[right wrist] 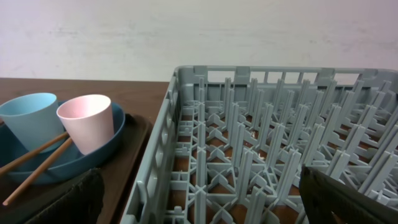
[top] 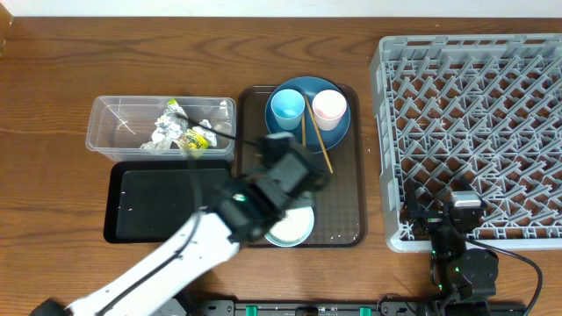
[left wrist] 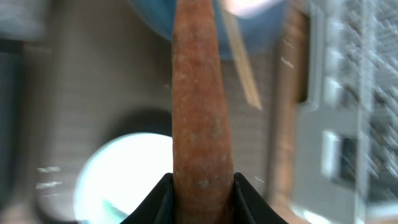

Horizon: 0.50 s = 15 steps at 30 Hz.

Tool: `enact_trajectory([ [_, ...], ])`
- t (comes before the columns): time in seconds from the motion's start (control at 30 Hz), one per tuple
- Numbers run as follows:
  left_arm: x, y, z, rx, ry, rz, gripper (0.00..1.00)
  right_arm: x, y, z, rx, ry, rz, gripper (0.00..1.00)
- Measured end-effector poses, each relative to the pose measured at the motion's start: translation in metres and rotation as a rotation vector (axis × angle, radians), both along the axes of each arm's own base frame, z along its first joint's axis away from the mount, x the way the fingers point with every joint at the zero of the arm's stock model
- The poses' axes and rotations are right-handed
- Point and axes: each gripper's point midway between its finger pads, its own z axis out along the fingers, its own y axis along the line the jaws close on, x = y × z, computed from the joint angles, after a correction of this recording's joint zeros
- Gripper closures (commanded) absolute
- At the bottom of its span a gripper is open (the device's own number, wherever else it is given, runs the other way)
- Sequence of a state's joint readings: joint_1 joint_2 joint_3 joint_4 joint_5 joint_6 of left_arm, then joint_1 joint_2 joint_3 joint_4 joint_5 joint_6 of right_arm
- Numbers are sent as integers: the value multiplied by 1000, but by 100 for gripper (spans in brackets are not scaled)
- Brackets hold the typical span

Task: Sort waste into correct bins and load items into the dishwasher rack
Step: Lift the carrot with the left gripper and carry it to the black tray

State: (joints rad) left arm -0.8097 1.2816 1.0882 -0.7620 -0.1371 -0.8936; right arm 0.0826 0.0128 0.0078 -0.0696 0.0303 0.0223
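**Left wrist:** The left jaws are closed on the thick end of the carrot [left wrist: 202, 124], and the rest of it pokes straight out ahead of them. The pale blue bowl [left wrist: 118, 177] lies below and to their left. The dark blue plate [left wrist: 249, 37] and chopsticks [left wrist: 244, 71] sit ahead of the jaws, and the rack [left wrist: 357, 93] is off to their right.

**Overhead:** The arm hides the carrot here. The black tray [top: 167, 202] lies behind and left of the jaws. Beyond it, the clear tub [top: 105, 132] holds tissue [top: 162, 133] and a wrapper [top: 195, 139], so the carrot probably belongs in the black tray. To do it well, swing back with the long overhang kept high above the serving tray [top: 338, 202] and clear of the tub. Then lower the carrot close to the tray floor before letting go, so it does not roll out.

**Right wrist:** The right jaws are spread wide and empty, with the rack directly ahead and below. The pink cup [right wrist: 87, 121] and light blue cup [right wrist: 28, 118] stand ahead to their left.
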Motion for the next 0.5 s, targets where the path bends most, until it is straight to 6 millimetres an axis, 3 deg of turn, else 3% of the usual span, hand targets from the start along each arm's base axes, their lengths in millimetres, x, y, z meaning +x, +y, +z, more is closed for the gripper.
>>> enact_trajectory([
  [0.2,10,97,6,106,37,268,81,0,0,0,0,0,0,1],
  [0.33,11,149,-1,154,83,434,81,0,0,0,0,0,0,1],
  [0.5,3,190,-26,196,153,571,81,0,0,0,0,0,0,1],
])
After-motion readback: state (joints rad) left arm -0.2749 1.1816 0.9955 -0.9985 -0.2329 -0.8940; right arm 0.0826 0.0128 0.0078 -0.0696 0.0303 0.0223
